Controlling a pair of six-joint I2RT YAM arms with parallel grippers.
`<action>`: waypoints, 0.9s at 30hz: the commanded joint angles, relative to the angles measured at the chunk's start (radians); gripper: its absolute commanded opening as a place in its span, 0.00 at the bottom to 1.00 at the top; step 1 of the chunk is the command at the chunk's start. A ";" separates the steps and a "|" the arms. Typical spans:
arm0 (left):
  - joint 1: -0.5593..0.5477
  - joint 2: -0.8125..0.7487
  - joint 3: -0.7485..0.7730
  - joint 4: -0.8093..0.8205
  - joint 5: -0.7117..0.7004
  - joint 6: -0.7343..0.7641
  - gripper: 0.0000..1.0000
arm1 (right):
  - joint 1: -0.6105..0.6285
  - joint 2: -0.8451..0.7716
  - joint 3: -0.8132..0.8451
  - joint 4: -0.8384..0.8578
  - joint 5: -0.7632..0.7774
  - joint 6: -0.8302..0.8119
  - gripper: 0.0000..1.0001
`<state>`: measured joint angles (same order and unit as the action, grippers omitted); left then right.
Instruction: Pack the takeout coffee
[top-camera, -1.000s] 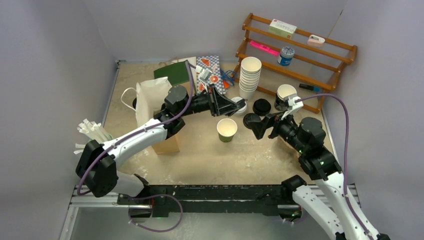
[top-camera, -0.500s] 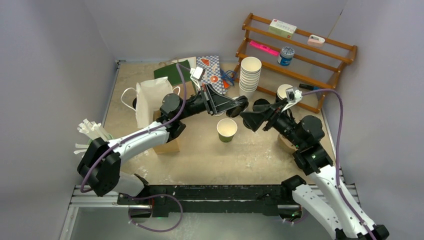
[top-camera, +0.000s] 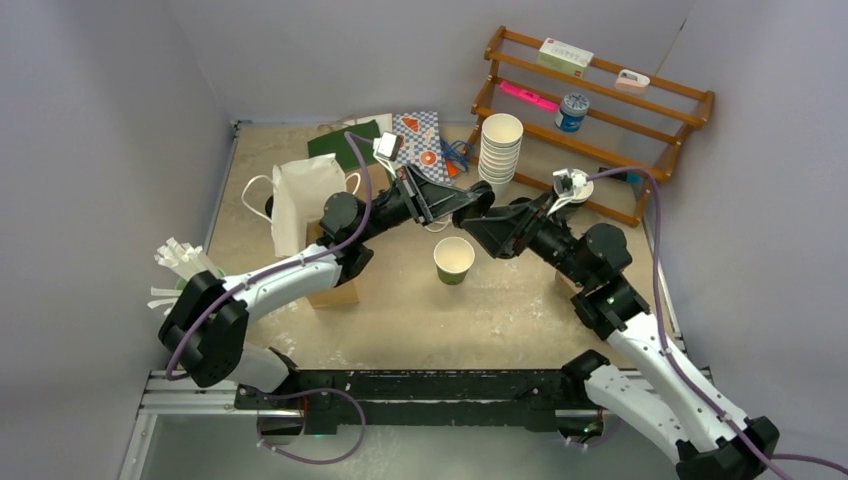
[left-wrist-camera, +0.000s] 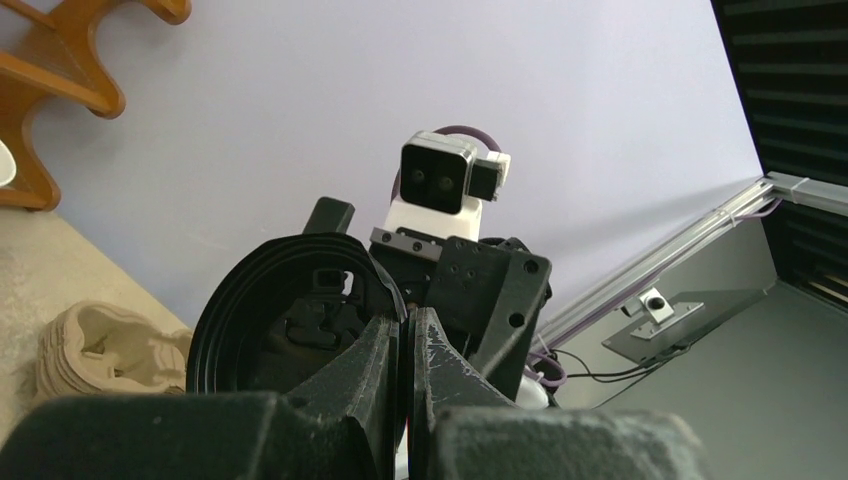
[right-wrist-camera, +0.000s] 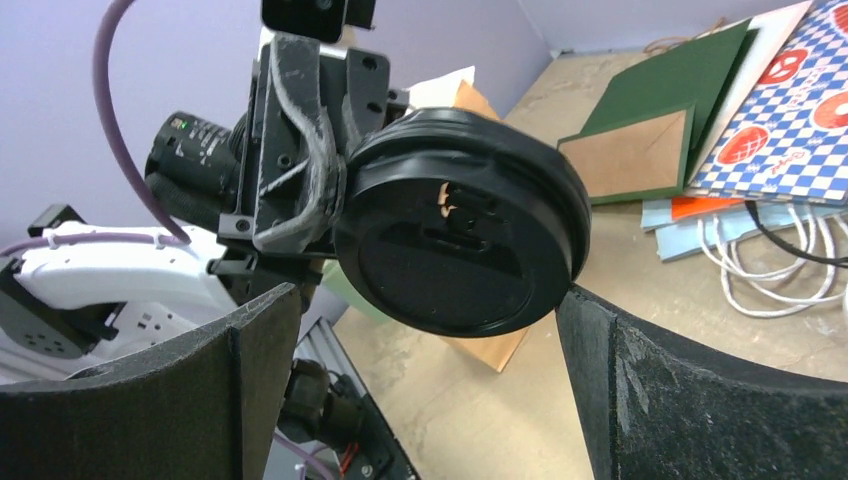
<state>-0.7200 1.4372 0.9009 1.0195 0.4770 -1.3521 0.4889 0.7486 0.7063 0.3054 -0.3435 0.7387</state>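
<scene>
A black lid (right-wrist-camera: 460, 235) was gripped by its rim in the left gripper (left-wrist-camera: 408, 322), whose fingers were clenched on the thin edge with almost no gap between them. The lid was held on edge in the air, well above the table (top-camera: 400, 320), with its top face turned toward the right gripper (right-wrist-camera: 425, 300). The right gripper was spread wide and nothing was held in it. Its two fingers were set on either side of the lid: the one at the left of the wrist view was clearly apart from it, the other just beside the rim. Whether that finger touched the rim could not be told.

In the overhead view the two grippers were seen nose to nose over the middle of the table, just behind a lidless paper cup (top-camera: 454, 259), which stood upright on the table, apart from both. A stack of white cups (top-camera: 500, 148) was placed farther back, in front of a wooden rack (top-camera: 600, 100). A white paper bag (top-camera: 300, 200) stood beside the left arm. A pile of moulded cup trays (left-wrist-camera: 100, 345) lay on the table near the foot of the rack.
</scene>
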 joint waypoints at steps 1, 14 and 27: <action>-0.003 0.013 -0.004 0.071 -0.028 -0.009 0.00 | 0.078 0.018 0.045 0.031 0.084 -0.054 0.98; -0.010 -0.006 -0.004 0.024 -0.036 0.029 0.00 | 0.114 0.016 0.072 0.002 0.210 -0.080 0.98; -0.010 -0.018 -0.012 -0.003 -0.043 0.046 0.00 | 0.114 0.034 0.101 -0.005 0.211 -0.088 0.90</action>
<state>-0.7288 1.4452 0.9009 1.0241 0.4412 -1.3388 0.6003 0.7864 0.7456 0.2493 -0.1455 0.6647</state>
